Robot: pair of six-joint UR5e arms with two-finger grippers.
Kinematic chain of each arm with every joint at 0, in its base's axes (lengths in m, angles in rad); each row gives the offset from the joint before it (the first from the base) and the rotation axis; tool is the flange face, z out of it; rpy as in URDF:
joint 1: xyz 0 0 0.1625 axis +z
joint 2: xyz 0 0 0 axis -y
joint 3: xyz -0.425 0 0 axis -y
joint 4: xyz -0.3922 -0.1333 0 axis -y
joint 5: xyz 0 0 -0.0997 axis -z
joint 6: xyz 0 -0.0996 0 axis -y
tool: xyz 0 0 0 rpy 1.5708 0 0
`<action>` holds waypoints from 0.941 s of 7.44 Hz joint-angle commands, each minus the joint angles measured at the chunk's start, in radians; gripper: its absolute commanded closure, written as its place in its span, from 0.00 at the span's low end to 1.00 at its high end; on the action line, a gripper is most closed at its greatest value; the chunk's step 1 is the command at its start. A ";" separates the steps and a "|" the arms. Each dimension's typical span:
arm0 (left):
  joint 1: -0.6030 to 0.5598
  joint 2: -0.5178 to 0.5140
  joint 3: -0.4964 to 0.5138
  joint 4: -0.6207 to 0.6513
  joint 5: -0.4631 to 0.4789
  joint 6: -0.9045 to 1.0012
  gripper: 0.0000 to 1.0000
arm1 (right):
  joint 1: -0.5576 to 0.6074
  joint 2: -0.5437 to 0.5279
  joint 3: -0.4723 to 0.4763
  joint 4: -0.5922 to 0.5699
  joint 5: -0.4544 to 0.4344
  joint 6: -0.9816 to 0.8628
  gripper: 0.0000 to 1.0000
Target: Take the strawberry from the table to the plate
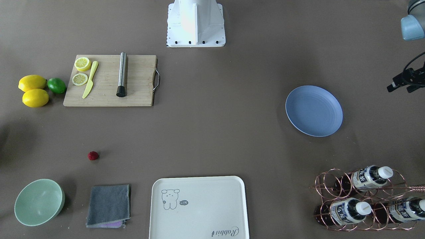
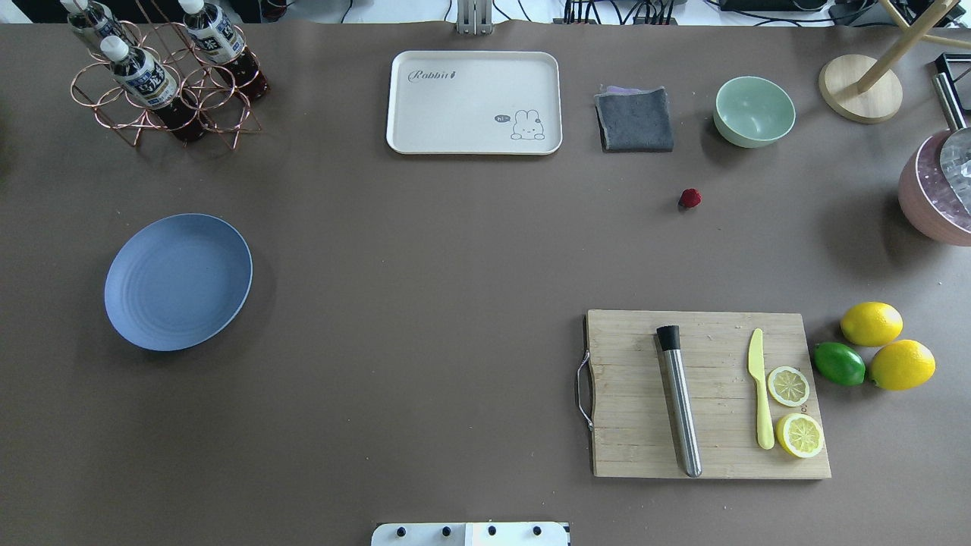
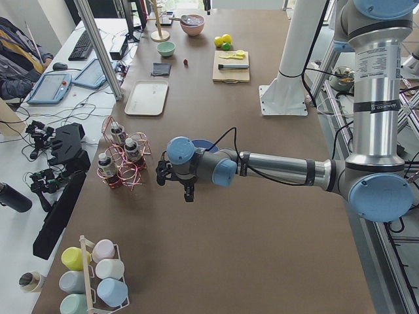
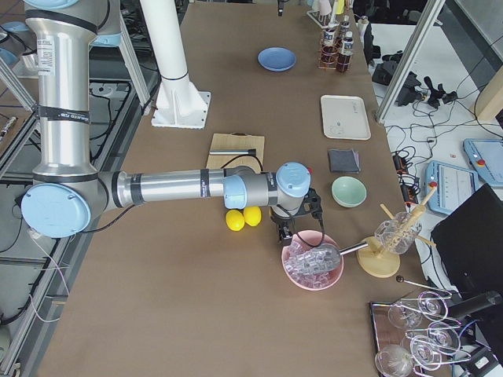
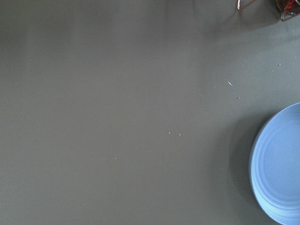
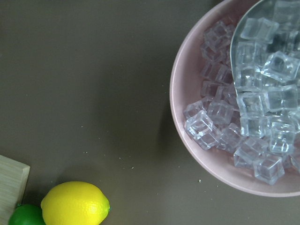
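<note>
From across the counter [image 1: 212, 139], you are seeing the strawberry [image 1: 93, 155] lying on the bare surface between the cutting board [image 1: 109, 99] and the grey cloth [image 1: 109, 205], near the mint-green bowl [image 1: 39, 201]. The plate [image 1: 313, 110] is sitting well apart from it, toward the other end. The left claw [image 1: 400, 83] is poking in at the frame's right edge, near the plate and far from the berry. It is cut off there, so you cannot tell how wide it is standing.

Overhead, the strawberry [image 2: 689, 198] is lying just beyond the gap between cloth and bowl. The plate [image 2: 178, 281] is resting far off on the left side.

From the left end, the near arm is reaching out over the counter. The left claw [image 3: 188, 193] is pointing down just beside the plate and close to the bottle rack [image 3: 121, 163]. The strawberry [image 3: 186, 63] is showing as a tiny red dot at the far end. You cannot tell the claw's opening here either.

From the right end, the right claw [image 4: 284, 236] is hanging at the rim of the pink bowl of ice cubes [image 4: 292, 271], just beside two lemons [image 4: 243, 217]. You cannot tell its opening or whether it is touching anything.

The left wrist camera is showing bare counter and the plate's edge [image 5: 279, 164]. The right wrist camera is showing the ice bowl [image 6: 177, 108], a lemon [image 6: 75, 204] and a lime [image 6: 21, 216].
</note>
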 commanded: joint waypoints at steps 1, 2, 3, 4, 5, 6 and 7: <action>0.147 -0.007 0.090 -0.289 0.088 -0.202 0.11 | -0.052 0.004 0.046 0.003 0.000 0.065 0.00; 0.164 -0.045 0.159 -0.415 0.085 -0.303 0.11 | -0.069 0.016 0.053 0.003 -0.001 0.071 0.00; 0.237 -0.094 0.212 -0.499 0.090 -0.404 0.11 | -0.082 0.018 0.054 0.003 -0.001 0.086 0.00; 0.278 -0.137 0.246 -0.538 0.097 -0.464 0.13 | -0.086 0.018 0.054 0.003 -0.001 0.086 0.00; 0.303 -0.144 0.247 -0.542 0.143 -0.473 0.16 | -0.087 0.018 0.054 0.003 -0.003 0.086 0.00; 0.335 -0.145 0.247 -0.543 0.164 -0.468 0.19 | -0.089 0.018 0.054 0.003 -0.003 0.086 0.00; 0.337 -0.141 0.244 -0.543 0.165 -0.465 0.24 | -0.089 0.018 0.054 0.001 -0.003 0.086 0.00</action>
